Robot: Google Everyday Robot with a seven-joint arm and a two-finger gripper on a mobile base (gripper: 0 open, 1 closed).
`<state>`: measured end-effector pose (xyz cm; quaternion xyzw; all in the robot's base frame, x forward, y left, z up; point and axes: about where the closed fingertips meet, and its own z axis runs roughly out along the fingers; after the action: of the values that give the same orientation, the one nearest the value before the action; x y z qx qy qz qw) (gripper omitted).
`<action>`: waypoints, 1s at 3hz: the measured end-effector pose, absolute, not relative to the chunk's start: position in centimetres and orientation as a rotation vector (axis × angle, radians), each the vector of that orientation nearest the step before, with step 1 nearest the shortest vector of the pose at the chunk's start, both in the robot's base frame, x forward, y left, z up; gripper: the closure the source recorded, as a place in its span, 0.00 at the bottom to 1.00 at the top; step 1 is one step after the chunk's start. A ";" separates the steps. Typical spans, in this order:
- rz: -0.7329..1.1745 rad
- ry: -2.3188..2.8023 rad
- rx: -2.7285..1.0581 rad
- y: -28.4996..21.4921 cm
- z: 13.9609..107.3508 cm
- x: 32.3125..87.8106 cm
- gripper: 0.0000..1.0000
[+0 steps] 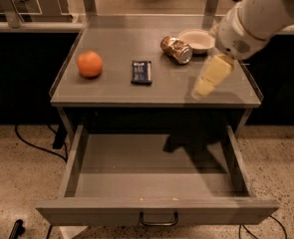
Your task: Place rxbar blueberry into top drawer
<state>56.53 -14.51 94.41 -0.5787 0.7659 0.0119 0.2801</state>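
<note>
My hand hangs over the worktop's right front, fully open. The bar lies mid-worktop, to its left. Reaching across, I may knock the can rolling.

Rxbar blueberry left of pincer, drawer open

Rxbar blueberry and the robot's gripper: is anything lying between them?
No. In the camera view, only bare tabletop lies between the rxbar blueberry and the gripper hovering at the right. The can sits farther back.
</note>
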 end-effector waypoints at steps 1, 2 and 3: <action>0.021 1.990 -1.501 -11.3 94.4 61.8 0.00; 0.036 1.956 -1.453 -8.6 94.0 65.4 0.00; 0.038 1.953 -1.450 -8.4 93.9 65.6 0.00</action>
<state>65.56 -8.42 93.94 -0.5589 0.7529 0.0145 0.3472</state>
